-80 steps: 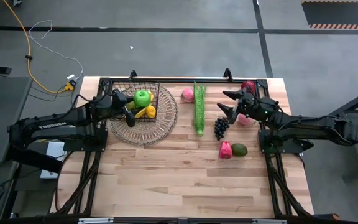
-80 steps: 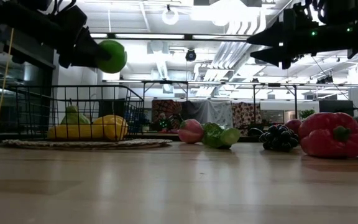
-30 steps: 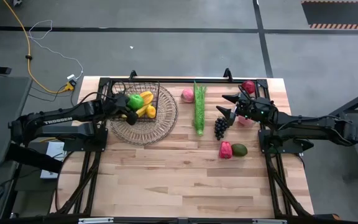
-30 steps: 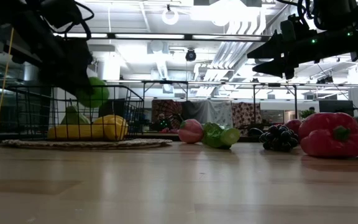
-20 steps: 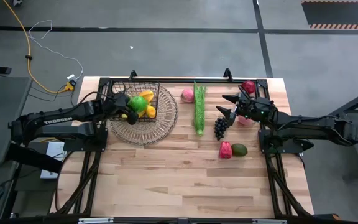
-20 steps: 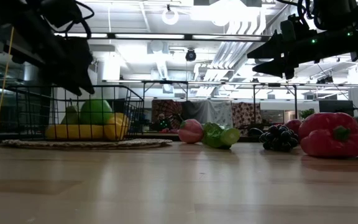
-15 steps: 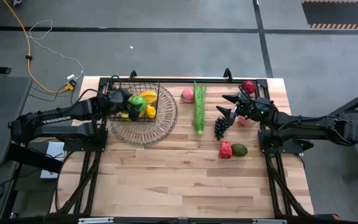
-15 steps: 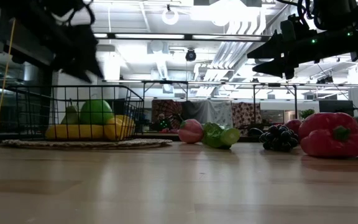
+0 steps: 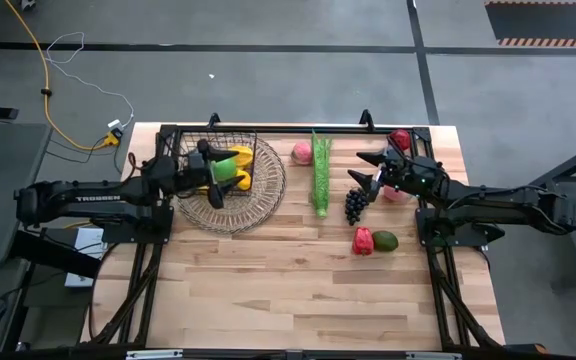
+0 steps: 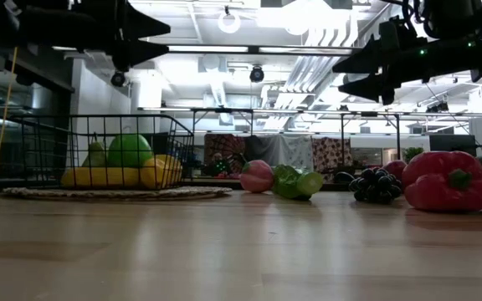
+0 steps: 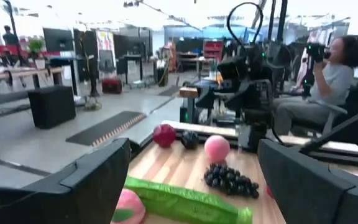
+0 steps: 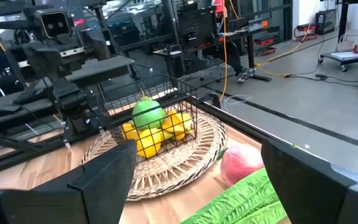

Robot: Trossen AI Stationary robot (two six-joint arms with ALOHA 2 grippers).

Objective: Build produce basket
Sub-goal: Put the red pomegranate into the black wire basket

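Note:
The black wire basket (image 9: 220, 167) stands on a round wicker tray (image 9: 258, 205) and holds a green apple (image 10: 129, 150), yellow bananas (image 10: 103, 176) and a lemon (image 10: 157, 171). My left gripper (image 9: 213, 172) is open and empty, level and high above the basket (image 10: 99, 150). My right gripper (image 9: 362, 168) hangs open above the purple grapes (image 9: 355, 204), touching nothing. On the table lie a long green stalk (image 9: 321, 172), a peach (image 9: 302, 152), a red apple (image 9: 399, 138), a red pepper (image 9: 364, 241) and an avocado (image 9: 385, 240).
A black bar runs along the table's far edge (image 9: 288, 127). Another pink peach (image 9: 396, 194) lies partly under the right arm. The near half of the wooden table (image 9: 298, 300) holds no objects. A person (image 11: 337, 78) sits in the room beyond the table.
My left gripper let go of the green apple, which dropped into the basket beside the bananas. The gripper then rose well above the basket and tipped up until level, pointing toward the table's right. The right arm sank slightly.

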